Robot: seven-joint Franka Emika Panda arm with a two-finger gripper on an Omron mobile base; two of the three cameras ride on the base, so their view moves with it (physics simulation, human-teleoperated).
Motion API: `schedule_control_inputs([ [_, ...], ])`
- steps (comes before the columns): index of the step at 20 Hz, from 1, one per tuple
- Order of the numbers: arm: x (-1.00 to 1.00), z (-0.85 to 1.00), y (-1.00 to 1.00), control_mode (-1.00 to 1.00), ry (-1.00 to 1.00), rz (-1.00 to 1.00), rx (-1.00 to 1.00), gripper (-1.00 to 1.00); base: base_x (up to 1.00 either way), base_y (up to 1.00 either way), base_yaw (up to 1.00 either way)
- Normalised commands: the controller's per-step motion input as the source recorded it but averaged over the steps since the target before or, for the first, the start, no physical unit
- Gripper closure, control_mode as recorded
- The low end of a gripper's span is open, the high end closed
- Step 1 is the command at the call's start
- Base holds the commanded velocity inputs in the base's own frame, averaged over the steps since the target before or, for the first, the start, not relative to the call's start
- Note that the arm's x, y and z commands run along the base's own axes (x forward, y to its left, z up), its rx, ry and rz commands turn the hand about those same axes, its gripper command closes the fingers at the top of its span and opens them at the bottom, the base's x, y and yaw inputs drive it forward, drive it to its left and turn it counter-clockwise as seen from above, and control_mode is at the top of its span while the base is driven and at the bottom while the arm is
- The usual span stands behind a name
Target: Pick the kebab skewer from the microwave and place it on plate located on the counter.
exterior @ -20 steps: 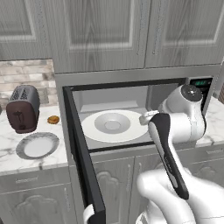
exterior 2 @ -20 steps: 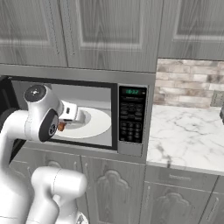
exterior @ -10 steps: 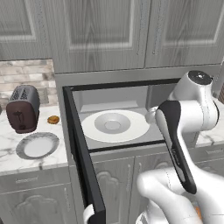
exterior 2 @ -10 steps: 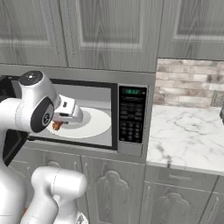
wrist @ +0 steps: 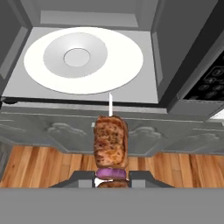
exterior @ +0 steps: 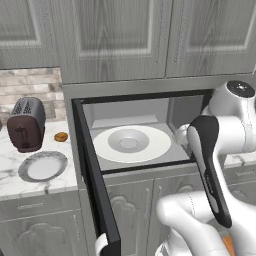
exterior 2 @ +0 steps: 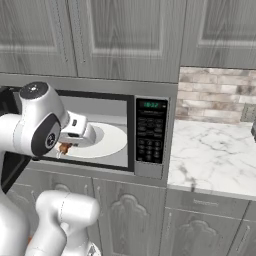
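The kebab skewer [wrist: 110, 142], orange-brown meat chunks on a thin white stick, is held in my gripper [wrist: 112, 178], which is shut on its lower end. In the hand view it hangs in front of the microwave's [wrist: 175, 52] open mouth, over the cabinet fronts and wooden floor, with the white turntable [wrist: 83, 59] beyond it. From the right base view the skewer [exterior 2: 63, 148] shows as an orange bit under the hand, at the front edge of the microwave [exterior 2: 151, 131]. The plate [exterior: 42, 166], grey-rimmed, lies on the counter [exterior: 15, 182] left of the microwave.
The microwave door [exterior: 95, 190] stands swung open between the oven and the plate. A dark-red toaster [exterior: 26, 124] and a small brown lump [exterior: 61, 136] sit behind the plate. More marble counter [exterior 2: 215, 155] lies right of the microwave.
The hand has drawn back out of the microwave cavity with the skewer, from over the turntable to just in front of the opening. The turntable's dish is now bare.
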Motion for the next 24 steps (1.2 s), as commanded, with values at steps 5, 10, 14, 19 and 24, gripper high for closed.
schedule_control_inputs([
  [5,-0.03,0.00,-0.02,-1.00,0.00,0.00,0.00,1.00,0.00,0.00,0.00],
  [10,-0.03,0.00,0.00,-1.00,0.01,0.00,0.00,1.00,0.00,0.00,0.00],
  [14,-0.09,0.00,0.00,-1.00,0.01,0.00,0.00,1.00,0.00,0.00,0.00],
  [19,0.00,0.00,0.00,1.00,0.00,0.00,0.00,1.00,-0.35,-0.01,0.00],
  [24,0.00,0.00,0.00,1.00,0.00,0.00,0.00,1.00,-0.99,-0.19,0.00],
])
